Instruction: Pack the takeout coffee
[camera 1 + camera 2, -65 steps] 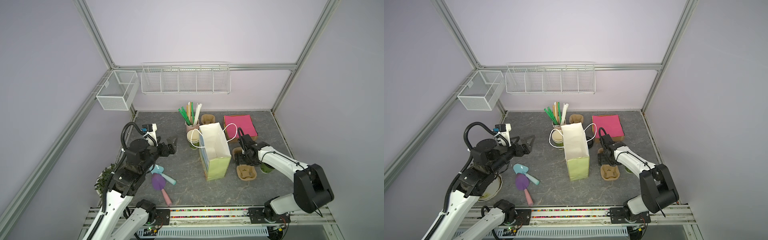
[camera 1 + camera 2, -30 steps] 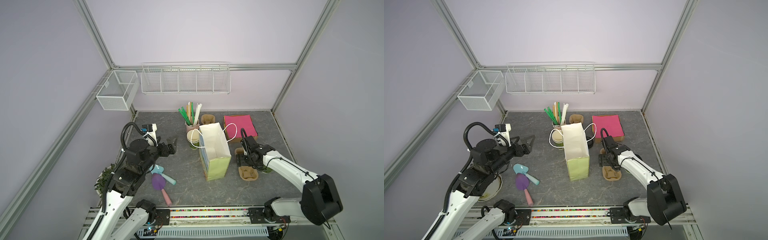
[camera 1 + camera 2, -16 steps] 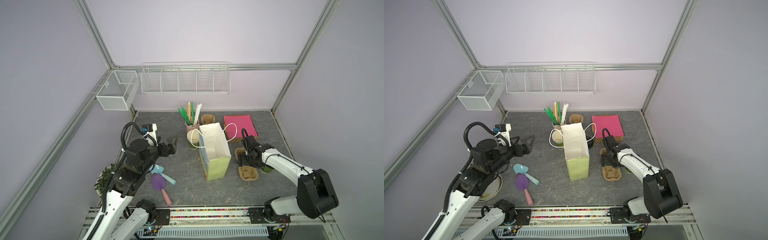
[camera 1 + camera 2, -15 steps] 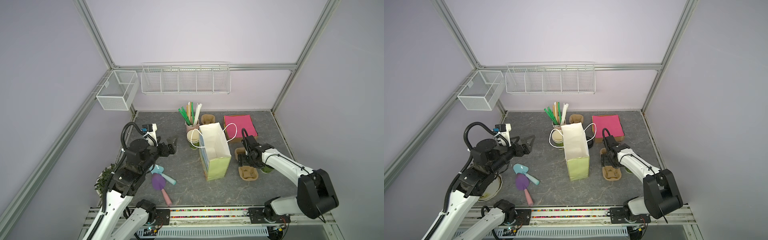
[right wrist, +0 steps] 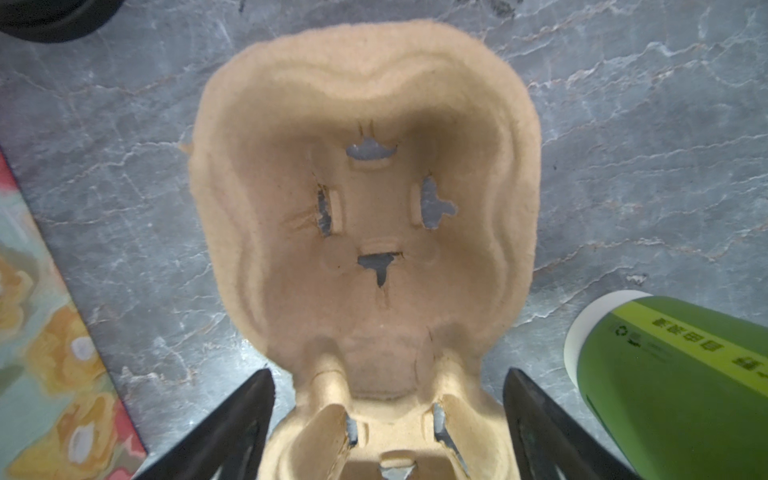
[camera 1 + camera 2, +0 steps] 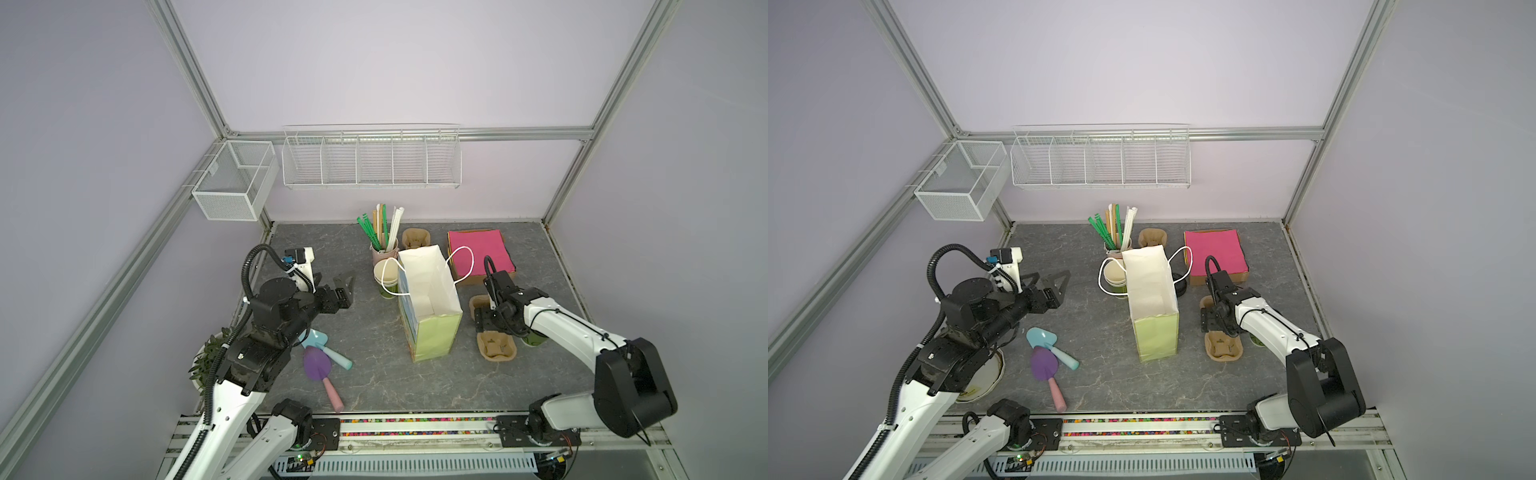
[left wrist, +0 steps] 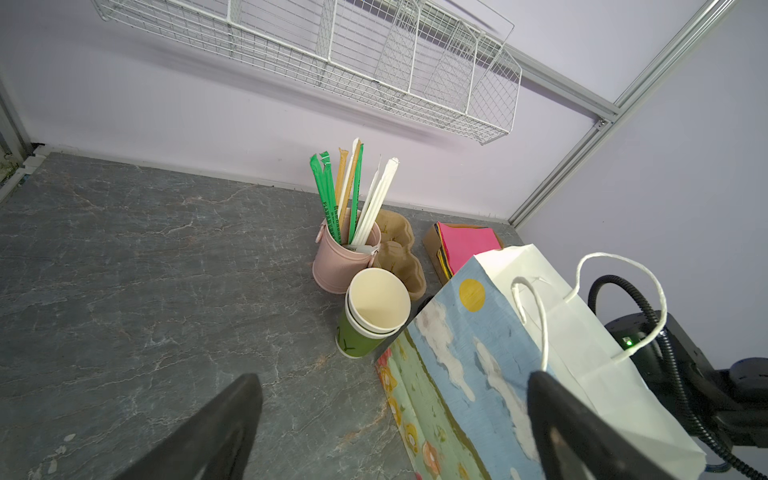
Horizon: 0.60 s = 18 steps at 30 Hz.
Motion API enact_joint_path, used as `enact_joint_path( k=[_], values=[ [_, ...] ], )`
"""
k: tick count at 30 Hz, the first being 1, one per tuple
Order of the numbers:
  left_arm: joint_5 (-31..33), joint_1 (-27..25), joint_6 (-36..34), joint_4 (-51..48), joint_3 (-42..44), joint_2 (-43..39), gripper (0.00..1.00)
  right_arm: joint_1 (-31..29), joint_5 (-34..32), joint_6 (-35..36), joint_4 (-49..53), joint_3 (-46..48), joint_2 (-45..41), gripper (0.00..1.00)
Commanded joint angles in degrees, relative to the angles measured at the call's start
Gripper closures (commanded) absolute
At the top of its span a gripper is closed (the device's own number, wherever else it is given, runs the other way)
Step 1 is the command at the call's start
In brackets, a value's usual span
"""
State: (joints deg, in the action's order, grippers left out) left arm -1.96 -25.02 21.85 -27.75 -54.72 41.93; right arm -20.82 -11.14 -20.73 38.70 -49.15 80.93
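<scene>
Takeout coffee (image 5: 673, 382): small paper cup. Dark green wall with a lighter yellow-green band printed with characters and a recycling mark; white base rim. It stands upright on the table (image 5: 124, 166), just beside the moulded pulp cup carrier (image 5: 365, 208), with a strip of table between them. In both top views only a green sliver of the cup (image 6: 534, 340) (image 6: 1256, 341) shows under the right arm (image 6: 561, 328); its top is hidden.

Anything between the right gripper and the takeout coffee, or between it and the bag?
Nothing visible separates the part-shut right gripper from the takeout coffee, only bare table. The cardboard cup carrier lies flat between the cup and the paper bag, gripped between the right gripper's fingers; a lift would take it along.
</scene>
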Motion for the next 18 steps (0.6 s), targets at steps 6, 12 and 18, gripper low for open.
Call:
enact_joint_path(
  k=[6,12,18],
  values=[
    [-0.26,0.23,-1.02,0.03,0.40,-0.35,0.01,0.03,-1.62,1.36,-1.01,0.99,-2.51,0.12],
    [-0.27,0.23,-1.10,-0.03,0.49,-0.39,0.01,-0.01,-1.11,1.46,-1.51,1.50,-0.33,0.12],
    [-0.27,0.18,-1.10,0.05,0.48,-0.28,0.01,-0.11,-0.82,1.08,-1.66,1.83,0.08,0.11]
  ],
)
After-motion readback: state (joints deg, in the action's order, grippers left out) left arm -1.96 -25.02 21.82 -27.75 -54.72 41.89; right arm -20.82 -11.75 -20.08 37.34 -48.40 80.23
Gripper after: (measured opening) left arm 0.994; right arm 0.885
